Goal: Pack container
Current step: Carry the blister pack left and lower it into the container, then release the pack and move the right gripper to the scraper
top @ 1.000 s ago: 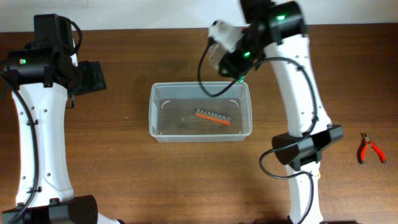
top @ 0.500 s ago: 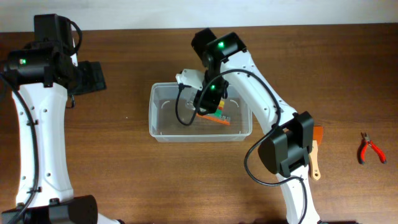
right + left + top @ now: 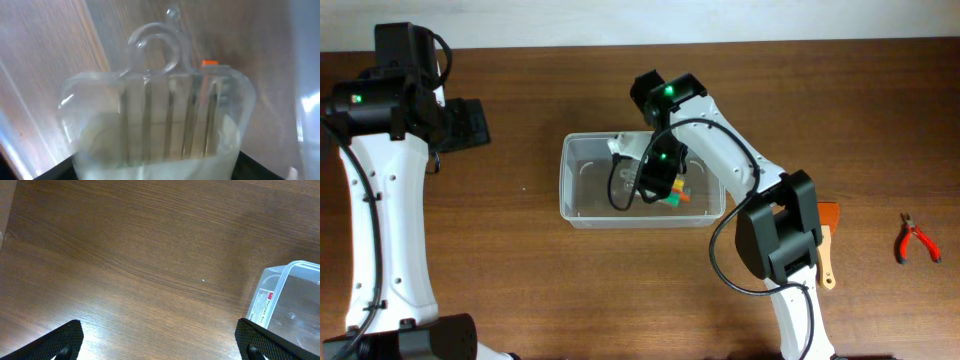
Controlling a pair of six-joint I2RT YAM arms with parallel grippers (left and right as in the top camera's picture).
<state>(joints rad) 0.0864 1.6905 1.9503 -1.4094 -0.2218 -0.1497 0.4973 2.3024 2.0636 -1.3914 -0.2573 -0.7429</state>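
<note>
Container (image 3: 590, 190): clear bin, middle of the wooden table (image 3: 520, 290), long side running left to right. Its labelled corner shows at the right edge of my left wrist view.

Contents: an orange piece (image 3: 678, 196) lies on the floor toward the right end. My right claw (image 3: 654, 182) is down inside the bin just beside it. A clear plastic pack (image 3: 160, 115) with a hang loop and a row of thin metal rods fills the right wrist view, with the orange showing behind it. Held or loose: I cannot tell.

Left claw (image 3: 159, 335): fingers spread wide over bare wood, left of the bin, gripping nothing.

Outside the bin: red-handled pliers (image 3: 915, 238) at the far right.
</note>
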